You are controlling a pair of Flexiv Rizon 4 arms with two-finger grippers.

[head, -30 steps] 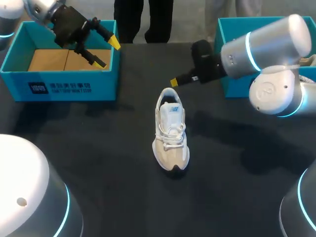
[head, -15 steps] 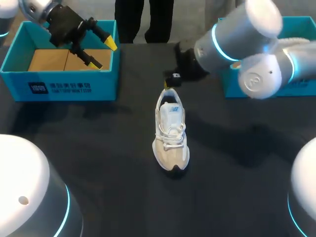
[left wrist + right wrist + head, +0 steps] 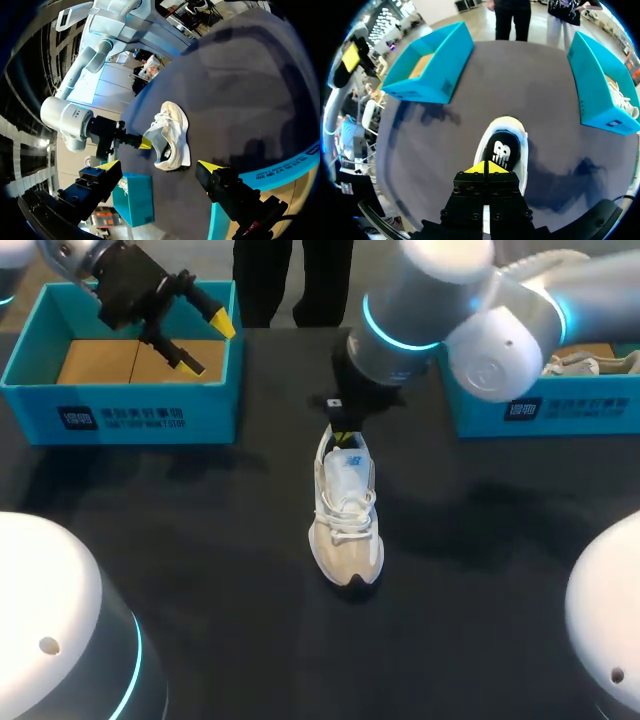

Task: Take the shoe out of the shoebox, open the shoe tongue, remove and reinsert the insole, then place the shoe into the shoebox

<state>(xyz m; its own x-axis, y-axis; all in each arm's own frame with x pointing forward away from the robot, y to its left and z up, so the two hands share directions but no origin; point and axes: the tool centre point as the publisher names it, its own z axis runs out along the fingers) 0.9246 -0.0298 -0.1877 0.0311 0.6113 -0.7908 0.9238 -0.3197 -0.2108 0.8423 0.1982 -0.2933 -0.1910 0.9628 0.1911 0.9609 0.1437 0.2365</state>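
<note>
Head view: shoe stands upright mid-table, out of both boxes, with its heel toward the right gripper, which hangs just above the heel collar; its finger state isn't readable here. The left gripper is spread wide and empty over the left shoebox. The right shoebox is well apart. Left wrist view: the left gripper has its tips far apart with nothing between them, the shoe well ahead on the table, and the right gripper is at the shoe's opening. Right wrist view: the right gripper has its yellow tips pressed together, gripping nothing, right over the heel end of the shoe, dark insole visible inside. Likely step: opening the tongue. Best to enter with the tips closed, slide under the tongue and lift gently toward the toe. The shoe is unsecured and could tip or skid, so bringing the left arm over to steady it would help.
</note>
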